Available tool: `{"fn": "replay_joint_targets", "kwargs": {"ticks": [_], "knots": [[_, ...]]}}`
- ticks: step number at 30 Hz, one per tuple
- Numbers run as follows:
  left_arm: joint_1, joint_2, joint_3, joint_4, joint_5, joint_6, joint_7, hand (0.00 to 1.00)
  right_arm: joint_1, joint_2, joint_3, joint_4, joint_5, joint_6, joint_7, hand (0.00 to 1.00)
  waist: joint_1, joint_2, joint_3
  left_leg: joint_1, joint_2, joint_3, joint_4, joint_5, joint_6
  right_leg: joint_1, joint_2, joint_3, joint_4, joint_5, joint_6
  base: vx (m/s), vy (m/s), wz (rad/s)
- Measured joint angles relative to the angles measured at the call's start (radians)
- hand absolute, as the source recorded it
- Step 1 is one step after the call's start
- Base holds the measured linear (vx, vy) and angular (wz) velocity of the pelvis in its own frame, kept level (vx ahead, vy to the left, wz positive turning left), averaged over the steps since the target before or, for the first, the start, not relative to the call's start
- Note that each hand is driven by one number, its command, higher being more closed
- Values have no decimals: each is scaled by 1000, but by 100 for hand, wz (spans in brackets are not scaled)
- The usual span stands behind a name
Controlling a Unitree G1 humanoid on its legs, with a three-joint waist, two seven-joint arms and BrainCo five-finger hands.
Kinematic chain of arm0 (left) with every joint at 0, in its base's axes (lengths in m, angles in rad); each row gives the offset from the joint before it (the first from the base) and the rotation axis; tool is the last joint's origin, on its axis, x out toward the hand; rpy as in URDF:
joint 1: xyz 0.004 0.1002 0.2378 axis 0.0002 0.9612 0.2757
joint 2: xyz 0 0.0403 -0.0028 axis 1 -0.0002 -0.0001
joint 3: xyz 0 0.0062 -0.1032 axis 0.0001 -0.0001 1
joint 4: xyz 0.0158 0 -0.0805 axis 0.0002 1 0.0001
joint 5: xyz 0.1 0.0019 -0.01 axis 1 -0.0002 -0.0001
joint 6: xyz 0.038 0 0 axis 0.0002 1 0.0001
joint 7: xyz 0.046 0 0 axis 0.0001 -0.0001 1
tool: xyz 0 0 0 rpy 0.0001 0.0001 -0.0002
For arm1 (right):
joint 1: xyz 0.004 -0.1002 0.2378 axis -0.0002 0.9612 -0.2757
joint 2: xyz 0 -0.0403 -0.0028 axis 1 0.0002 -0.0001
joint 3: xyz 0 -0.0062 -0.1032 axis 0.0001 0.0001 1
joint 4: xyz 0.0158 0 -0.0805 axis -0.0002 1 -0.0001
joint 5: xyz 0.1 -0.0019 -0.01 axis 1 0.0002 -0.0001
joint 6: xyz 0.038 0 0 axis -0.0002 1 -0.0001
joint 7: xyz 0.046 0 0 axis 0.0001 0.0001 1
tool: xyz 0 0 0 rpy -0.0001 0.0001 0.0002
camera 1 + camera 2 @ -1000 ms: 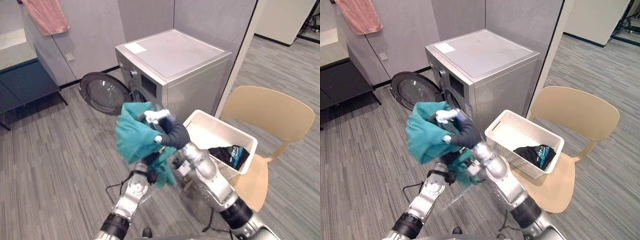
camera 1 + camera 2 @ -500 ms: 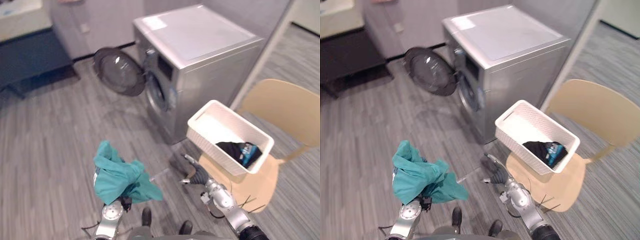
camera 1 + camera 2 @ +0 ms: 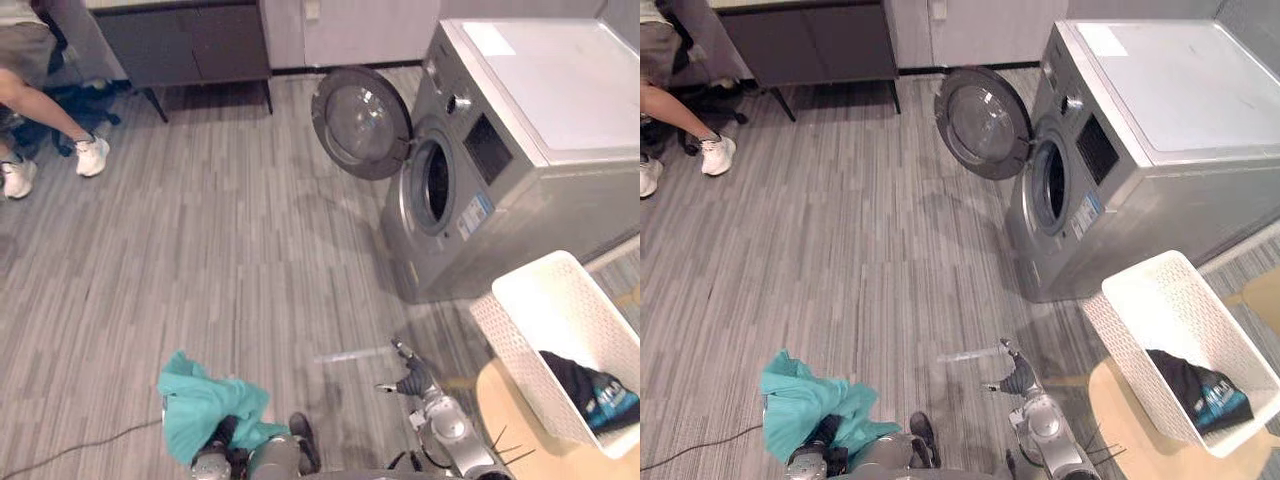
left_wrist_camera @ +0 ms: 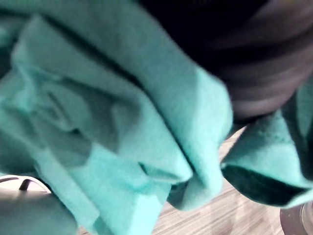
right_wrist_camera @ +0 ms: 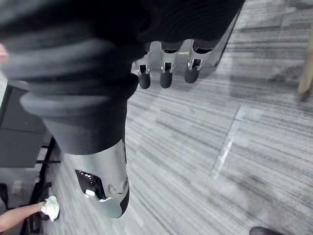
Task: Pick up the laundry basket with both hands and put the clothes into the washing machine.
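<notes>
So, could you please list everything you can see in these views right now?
washing machine: 1, silver, ahead on the right; its round door is open
laundry basket: 1, white, on the chair
dark garment: 1, black with blue, inside the basket
teal cloth: 1, bunched over the left hand
chair: 1, tan, under the basket
cabinet: 1, dark, by the far wall
person: 1, legs and white shoes, far left
left hand: dark cover, draped in the teal cloth
right hand: fingers straight, empty, above the floor

Bright even indoor light, v. soft shadows, slight glare on washer (image 3: 560,90) top
</notes>
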Motion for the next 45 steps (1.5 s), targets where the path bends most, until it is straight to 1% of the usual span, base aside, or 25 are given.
{"fn": "replay_joint_targets", "kwargs": {"ticks": [2, 4, 5, 8, 10, 11, 12, 13, 15, 16, 17, 19, 22, 25, 28, 29, 31, 33, 35, 36, 37, 39, 41, 43, 45], "knots": [[-9, 20, -14, 1, 0, 1, -1, 100, 4, 3, -1, 0, 20, 8, 0, 0, -33, -3, 6, 48, -5, -65, -38, -2, 2, -75, 117, 91, -45, -79, 38, 312, 63, 95], [-20, 20, -21, 2, 0, 1, -1, 100, 0, -8, -1, 3, 26, 8, -1, 0, -32, -4, 22, 94, -10, -81, -62, -9, -2, -117, 153, 71, -153, -81, 32, 277, 25, 53], [-36, 14, -24, 2, 4, 1, -1, 100, -10, -11, -1, 11, 26, 9, -2, 0, -33, 4, 35, 122, -7, -98, -73, -10, -15, -145, 184, 42, -298, -61, 39, 324, -8, 51], [-84, 17, -46, 2, 8, 0, -2, 100, -19, -4, 0, 22, 24, 10, -2, 0, -46, -6, 56, 194, -20, -142, -124, -22, -69, -181, 225, -24, -720, 123, 58, 431, -75, 56], [-84, 18, -58, 1, 18, -2, -3, 100, -13, -4, 0, 25, 24, 15, -1, 0, -57, -20, 55, 256, -26, -169, -141, -57, -125, -202, 236, -4, -763, 183, 25, 537, -191, 52], [-72, 19, -58, -3, 24, -6, -3, 100, 1, -6, 4, 23, 24, 14, -1, 0, -64, -29, 44, 273, -16, -179, -126, -89, -172, -203, 242, 20, -733, 207, -33, 575, -255, 34], [-71, 13, -64, -2, 25, -7, -3, 100, 7, -12, 1, 21, 24, 15, 0, 0, -76, -15, 32, 273, 11, -185, -103, -115, -187, -214, 254, 11, -689, 227, -62, 604, -268, 46], [-70, 14, -76, -1, 30, -8, -5, 100, 8, -11, -1, 20, 24, 16, 0, 0, -81, 6, 30, 231, 49, -186, 41, -138, -220, -222, 259, -19, -609, 227, -66, 696, -348, 23], [-64, 1, -74, -1, 35, -8, -9, 100, -1, -8, 6, 17, 23, 16, 5, 0, -76, 35, 44, 116, 146, -169, 387, -95, -278, -167, 318, -15, -610, 196, -115, 573, -298, -38], [-47, -16, -71, 0, 36, -8, -18, 100, -10, -9, 11, 12, 23, 16, 3, 0, -53, 60, 46, 32, 231, -155, 637, -43, -302, -104, 395, 20, -638, 173, -148, 565, -244, -116], [-40, -26, -69, 0, 36, -7, -23, 100, -19, -5, 11, 11, 24, 15, -3, 0, -34, 60, 47, -12, 263, -141, 768, -56, -279, -56, 433, 59, -664, 165, -167, 558, -204, -128], [-53, -41, -68, -5, 36, -8, -23, 100, -29, -6, 10, 4, 24, 14, -4, 0, -24, 49, 49, -67, 268, -103, 801, -84, -231, 31, 463, 128, -724, 162, -173, 543, -150, -108], [-65, -47, -65, -41, 36, -11, -24, 100, -53, -11, 3, 5, 23, 14, -5, 0, -21, 33, 56, -124, 214, -82, 607, -110, -188, 133, 467, 253, -787, 156, -160, 485, -81, -111], [-75, -58, -65, -51, 36, -11, -22, 100, -61, -16, 0, 6, 10, 15, -9, 0, 5, 28, 60, -159, 121, -284, 305, -114, -202, 204, 471, 388, -799, 131, -117, 431, 98, -131], [-82, -79, -68, -50, 36, -11, -21, 100, -66, -16, 0, 10, -18, 15, -27, 0, 10, 38, 56, -164, 92, -465, 99, -76, -244, 241, 478, 486, -798, 99, -63, 280, 208, -139], [-88, -84, -71, -50, 36, -11, -21, 100, -62, -18, 0, 14, -23, 15, -30, 0, 9, 45, 52, -164, 96, -497, 64, -47, -251, 251, 482, 514, -796, 84, -42, 239, 319, -147], [-76, -98, -102, -48, 36, -11, -22, 100, -25, -45, -1, 13, -33, 15, -33, 0, 8, 96, 27, -142, 125, -497, 71, 58, -233, 244, 509, 586, -727, 13, 4, 298, 498, -148], [-78, -74, -117, -41, 36, -9, -22, 100, 14, -17, -23, 36, -38, 23, -33, 0, -3, 46, 16, -110, 85, -402, 91, 34, -176, 188, 443, 620, -592, -82, 65, 232, 455, -112], [-81, -45, -118, -42, 37, -8, -22, 100, 33, 10, -22, 37, -44, 23, -30, 0, 1, 8, 1, -83, 59, -291, 95, -1, -130, 138, 382, 615, -532, -93, 70, 116, 267, -115], [-81, -39, -117, -42, 37, -8, -22, 100, 29, 16, -22, 37, -45, 23, -30, 0, 3, 6, 0, -75, 59, -258, 97, -8, -118, 121, 370, 603, -516, -89, 78, 74, 266, -157], [-74, -30, -115, -42, 37, -7, -22, 100, 8, 29, -20, 39, -46, 24, -30, 0, 7, -3, -5, -51, 61, -172, 91, -18, -97, 79, 329, 508, -484, -79, 94, 37, 233, -168], [-73, -21, -115, -42, 35, -5, -22, 100, -29, 38, -7, 62, -47, 24, -29, 0, 6, -5, -5, -10, 63, -74, 60, -24, -86, 55, 259, 278, -496, -59, 82, 42, 192, -164], [-85, -23, -119, -60, 34, 0, -22, 100, -63, 36, 10, 79, -54, 24, -29, 0, 5, 25, -1, 38, 87, 26, 18, -38, -82, 86, 210, -66, -560, -12, 6, 89, 119, -138], [-89, -13, -116, -81, 31, 1, -23, 100, -71, 36, 17, 81, -55, 25, -30, 0, 11, 29, -3, 57, 99, 92, 5, -37, -85, 99, 204, -176, -592, 26, 14, 122, 24, -109], [-112, -5, -118, -82, 31, 1, -24, 100, -69, 32, 3, 85, -55, 29, -32, 0, -7, 30, -3, 65, 105, 105, 7, -37, -86, 101, 221, -149, -608, 28, 16, 116, -58, -57]]}}
